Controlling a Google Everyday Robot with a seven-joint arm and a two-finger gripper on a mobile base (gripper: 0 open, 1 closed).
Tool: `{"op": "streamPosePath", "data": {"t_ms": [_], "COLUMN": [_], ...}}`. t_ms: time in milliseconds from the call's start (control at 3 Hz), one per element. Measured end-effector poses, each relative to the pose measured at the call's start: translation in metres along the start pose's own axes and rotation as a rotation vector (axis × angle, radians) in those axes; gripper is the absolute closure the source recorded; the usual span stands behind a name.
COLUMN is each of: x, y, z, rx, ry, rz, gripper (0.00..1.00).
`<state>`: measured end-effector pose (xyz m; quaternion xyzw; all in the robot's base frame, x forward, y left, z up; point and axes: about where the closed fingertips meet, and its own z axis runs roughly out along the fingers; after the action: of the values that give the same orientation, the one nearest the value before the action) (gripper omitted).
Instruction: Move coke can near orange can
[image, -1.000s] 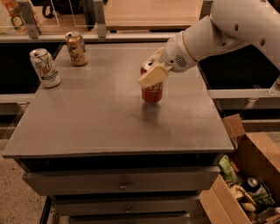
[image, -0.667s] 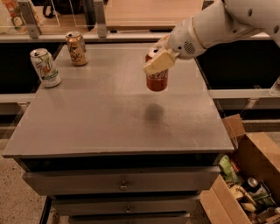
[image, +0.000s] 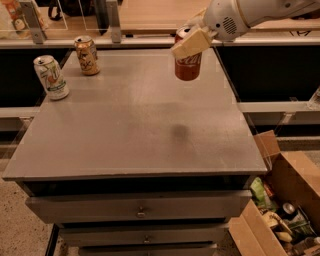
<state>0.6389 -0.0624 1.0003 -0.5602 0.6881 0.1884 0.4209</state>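
Note:
My gripper (image: 190, 41) is shut on the red coke can (image: 188, 64) and holds it upright in the air, well above the grey table top (image: 135, 130), over its back right part. The can's shadow falls on the table near the middle. The orange can (image: 87, 55) stands upright at the table's back left corner, far to the left of the held can. The white arm reaches in from the upper right.
A white 7UP can (image: 51, 77) stands at the table's left edge, in front of the orange can. An open cardboard box (image: 280, 210) with several items sits on the floor at the lower right. Drawers are under the table top.
The gripper has lifted the coke can off the table and carried it up and toward the back. The two other cans have not moved.

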Motion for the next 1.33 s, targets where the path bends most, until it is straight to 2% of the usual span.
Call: {"op": "streamPosePath", "data": {"t_ms": [667, 1000, 1333], "x": [-0.004, -0.019, -0.052], "y": [-0.002, -0.016, -0.032], "z": [0.006, 0.023, 0.070], "rx": [-0.013, -0.029, -0.095], "ry": [-0.001, -0.020, -0.069], "rz": [-0.017, -0.056, -0.113], "gripper": [1.00, 1.00, 1.00]}}
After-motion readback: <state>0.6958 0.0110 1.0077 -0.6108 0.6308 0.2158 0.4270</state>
